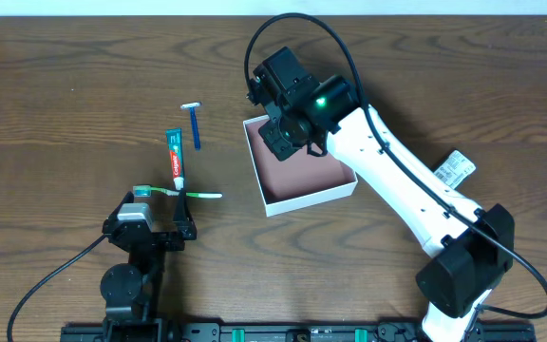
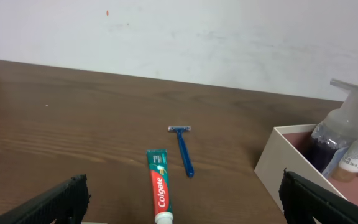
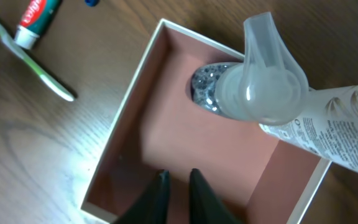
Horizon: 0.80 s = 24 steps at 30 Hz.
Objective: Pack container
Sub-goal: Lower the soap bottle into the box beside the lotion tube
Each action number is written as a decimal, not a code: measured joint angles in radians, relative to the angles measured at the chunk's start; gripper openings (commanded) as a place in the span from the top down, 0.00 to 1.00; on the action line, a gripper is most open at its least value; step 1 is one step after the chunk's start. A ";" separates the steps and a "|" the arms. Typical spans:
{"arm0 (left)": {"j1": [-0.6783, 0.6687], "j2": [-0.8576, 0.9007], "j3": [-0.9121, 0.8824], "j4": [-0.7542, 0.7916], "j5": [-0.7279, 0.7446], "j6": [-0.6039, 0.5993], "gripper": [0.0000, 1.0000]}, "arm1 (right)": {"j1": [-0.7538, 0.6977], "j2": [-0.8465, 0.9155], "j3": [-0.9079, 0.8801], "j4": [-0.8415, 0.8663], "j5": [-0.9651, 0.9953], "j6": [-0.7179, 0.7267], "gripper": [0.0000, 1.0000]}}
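Note:
The container (image 1: 304,175), a white box with a pink inside, sits right of centre. It also shows in the right wrist view (image 3: 179,127) and in the left wrist view (image 2: 277,155). A clear spray bottle (image 3: 253,93) and a white bottle (image 3: 331,124) stand in its far corner. My right gripper (image 3: 176,180) hovers over the box with its fingers nearly together, holding nothing. My left gripper (image 2: 180,198) is wide open and raised, with the toothpaste tube (image 2: 160,190) between and ahead of its fingers. A blue razor (image 2: 183,149) lies beyond.
A green and white toothbrush (image 1: 180,194) lies crosswise just in front of the left gripper (image 1: 160,215), touching the cap end of the toothpaste (image 1: 174,157). The razor (image 1: 195,123) lies to the right of the toothpaste. The right arm (image 1: 397,180) stretches over the table's right side.

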<state>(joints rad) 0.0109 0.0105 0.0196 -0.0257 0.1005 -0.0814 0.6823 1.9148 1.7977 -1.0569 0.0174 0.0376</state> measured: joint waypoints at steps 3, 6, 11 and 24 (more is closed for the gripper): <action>0.000 0.000 0.000 0.000 0.000 0.000 0.02 | 0.000 0.007 -0.067 0.069 0.012 0.004 0.91; 0.000 0.000 0.000 0.000 0.000 0.000 0.02 | -0.001 0.013 -0.136 0.136 0.023 0.004 0.91; 0.000 0.000 0.000 0.000 0.000 0.000 0.02 | -0.005 0.019 -0.235 0.255 0.066 0.004 0.91; 0.000 0.000 0.000 0.000 0.000 0.000 0.02 | -0.032 0.022 -0.350 0.451 0.134 -0.018 0.94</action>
<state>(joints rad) 0.0109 0.0101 0.0196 -0.0257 0.1005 -0.0814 0.6506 1.9369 1.4475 -0.6060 0.1516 0.0196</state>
